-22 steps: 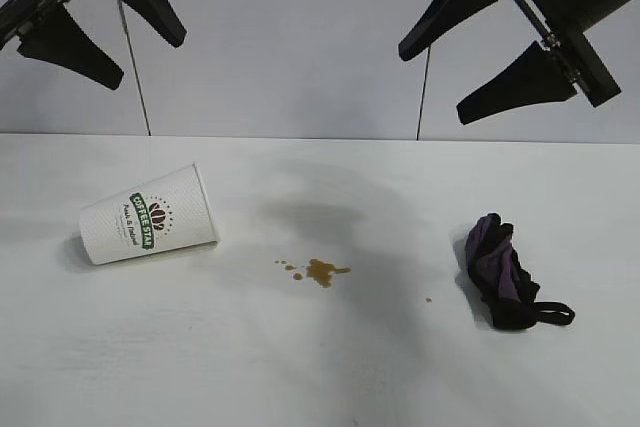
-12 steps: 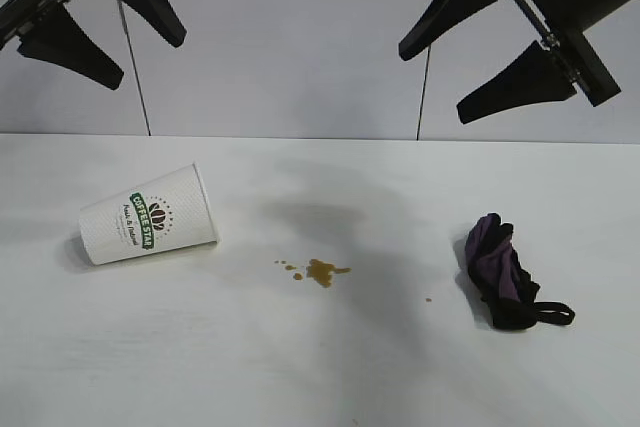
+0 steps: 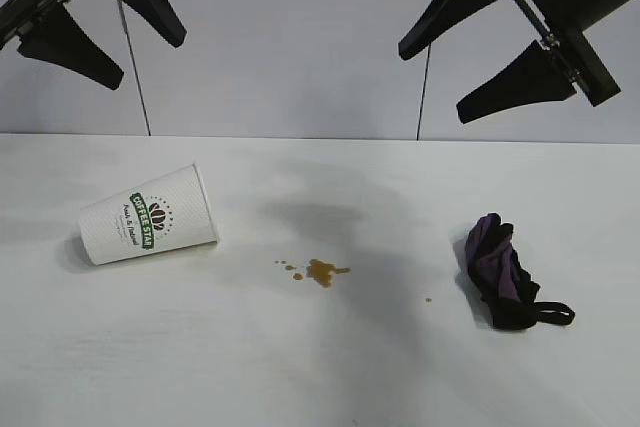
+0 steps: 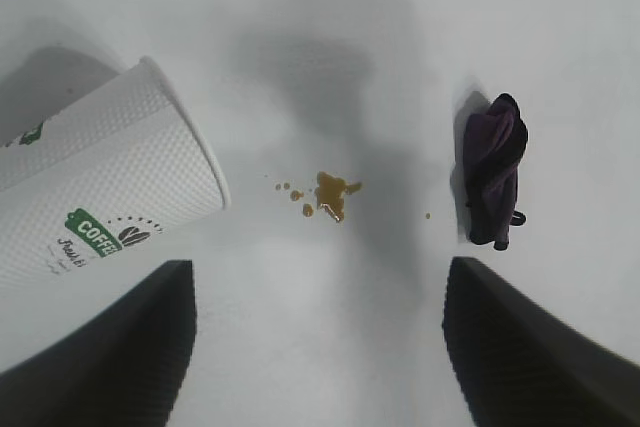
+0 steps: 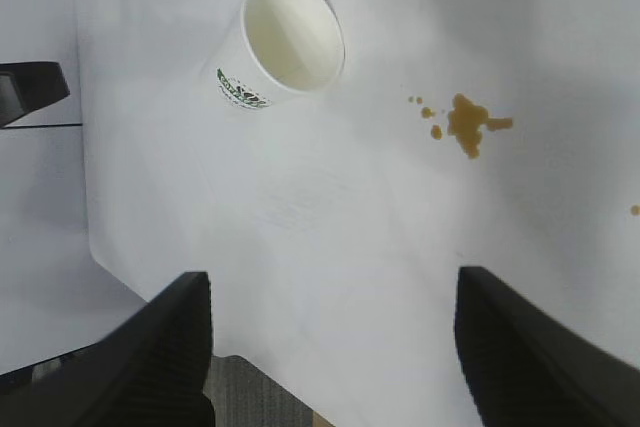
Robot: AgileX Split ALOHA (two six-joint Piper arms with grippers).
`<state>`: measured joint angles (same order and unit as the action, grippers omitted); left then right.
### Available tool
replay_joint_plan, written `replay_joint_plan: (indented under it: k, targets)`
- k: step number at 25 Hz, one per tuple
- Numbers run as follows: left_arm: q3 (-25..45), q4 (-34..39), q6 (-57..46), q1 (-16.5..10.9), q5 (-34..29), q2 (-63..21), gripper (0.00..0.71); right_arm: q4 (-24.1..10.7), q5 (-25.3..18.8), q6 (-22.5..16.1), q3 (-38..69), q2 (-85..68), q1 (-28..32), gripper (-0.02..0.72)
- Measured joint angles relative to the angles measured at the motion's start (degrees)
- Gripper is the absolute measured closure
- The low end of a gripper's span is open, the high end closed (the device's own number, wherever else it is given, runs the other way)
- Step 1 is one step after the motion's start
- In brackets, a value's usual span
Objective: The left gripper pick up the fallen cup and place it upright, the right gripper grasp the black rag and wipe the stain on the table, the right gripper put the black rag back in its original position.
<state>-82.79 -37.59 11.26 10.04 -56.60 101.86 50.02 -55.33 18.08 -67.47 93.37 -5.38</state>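
White and matte, the table [image 3: 300,367] spreads across the whole exterior view; high above its left side hangs the left gripper [image 3: 105,29], fingers spread wide with nothing between them; high above the right side hangs the right gripper [image 3: 470,59], likewise splayed and holding nothing; both are well clear of the tabletop. On the left part of the table lies the cup [image 3: 148,215], fallen on its side, its green logo facing up and its open mouth turned toward the middle of the table; the right wrist view looks straight into that empty mouth. Well apart on the right lies the black rag [image 3: 502,272], bunched, purple folds showing, its loop strap trailing on the table; between cup and rag sits the stain [image 3: 320,270], a brown splotch with tiny droplets beside it.
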Motion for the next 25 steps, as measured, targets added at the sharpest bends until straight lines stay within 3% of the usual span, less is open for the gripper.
replay_joint_plan:
  k: [10,15,21,25]
  targets:
    - [0.0,-8.1,-0.2,0.0,2.7,0.0,0.203,0.0,0.0,0.0,0.0,0.0,0.0,0.231]
    - [0.0,-8.5,3.1,0.0,2.9,0.0,0.200,0.0,0.0,0.0,0.0,0.0,0.0,0.231]
    - [0.0,-8.5,7.5,0.0,1.9,0.0,0.055,0.0,0.0,0.0,0.0,0.0,0.0,0.231]
    - [0.0,-8.4,11.2,0.0,-0.4,0.0,0.023,0.0,0.1,0.0,0.0,0.0,0.0,0.231]
